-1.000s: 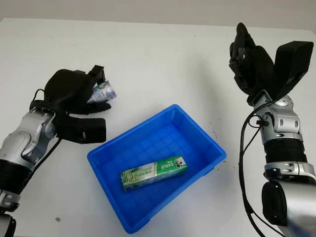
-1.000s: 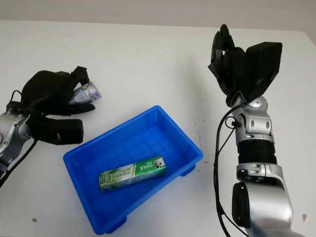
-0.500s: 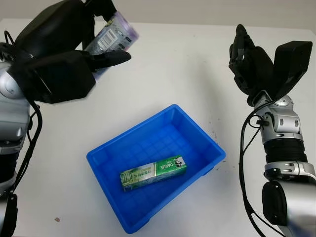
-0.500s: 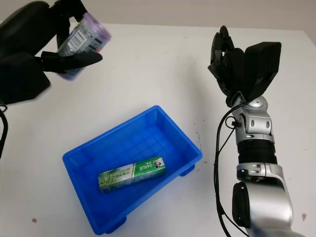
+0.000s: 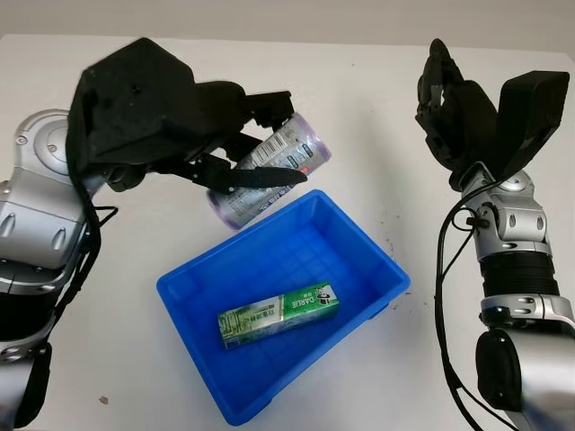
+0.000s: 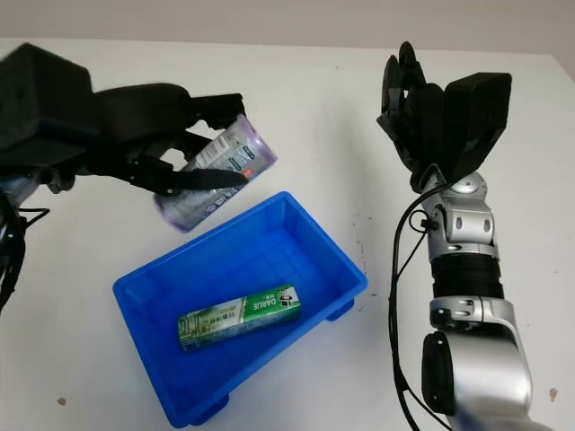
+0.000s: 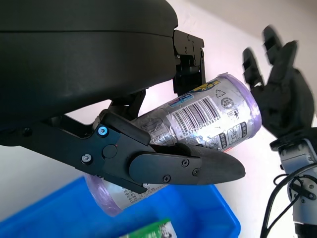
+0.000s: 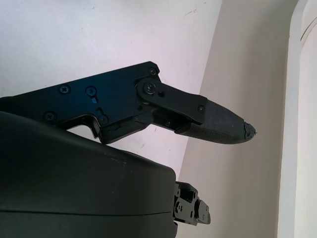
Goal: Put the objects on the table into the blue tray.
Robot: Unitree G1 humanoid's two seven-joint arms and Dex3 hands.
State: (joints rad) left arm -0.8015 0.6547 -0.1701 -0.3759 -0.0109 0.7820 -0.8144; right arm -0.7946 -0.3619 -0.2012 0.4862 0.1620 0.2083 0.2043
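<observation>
Left robot hand [image 5: 235, 153] grips tilted can [image 5: 269, 171] above blue tray's [image 5: 359, 241] far corner, seemingly.

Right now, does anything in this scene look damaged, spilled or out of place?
Nothing stands out. The left hand holds the purple can tilted above the blue tray, where the green box lies. The right hand is raised, open.

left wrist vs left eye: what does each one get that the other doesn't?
Left wrist alone: the barcode and printed symbols on the can's label, readable close up, with a finger crossing it. Left eye alone: the whole blue tray, the green toothpaste box inside it, and the white table. Both: the left hand shut on the can above the tray's far-left rim, and the open right hand raised at far right.
</observation>
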